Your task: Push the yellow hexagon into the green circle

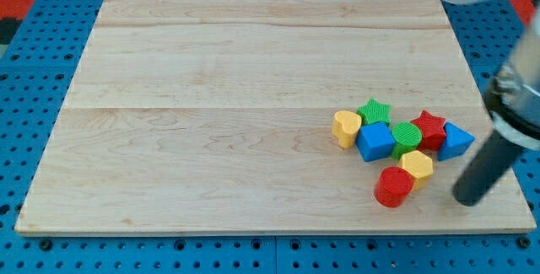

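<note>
The yellow hexagon (418,167) lies at the view's lower right of the wooden board (211,97), touching the green circle (406,137) just above it. A red cylinder (393,186) touches the hexagon's lower left. My tip (467,200) stands on the board to the right of the hexagon and a little below it, a short gap away.
Around the green circle cluster a blue cube (375,141), a green star (374,110), a yellow heart (346,127), a red star (429,128) and a blue triangle (456,141). The board's right edge is close to my tip.
</note>
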{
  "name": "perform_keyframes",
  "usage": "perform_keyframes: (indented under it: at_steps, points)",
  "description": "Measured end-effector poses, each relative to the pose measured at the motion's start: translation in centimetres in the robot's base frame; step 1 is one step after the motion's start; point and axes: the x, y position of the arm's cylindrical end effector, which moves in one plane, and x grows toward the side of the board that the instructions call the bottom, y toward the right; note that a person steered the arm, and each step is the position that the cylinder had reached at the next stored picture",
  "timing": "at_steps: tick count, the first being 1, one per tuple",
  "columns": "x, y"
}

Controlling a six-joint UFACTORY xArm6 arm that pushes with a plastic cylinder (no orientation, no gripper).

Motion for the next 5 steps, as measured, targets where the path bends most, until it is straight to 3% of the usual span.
perform_keyframes:
  at_steps: [2,3,4,5]
  points:
    - [-0.1,-8.4]
    - [-1.5,-9.4]
    - [1.8,-5.4]
    - [-0.1,-3.6]
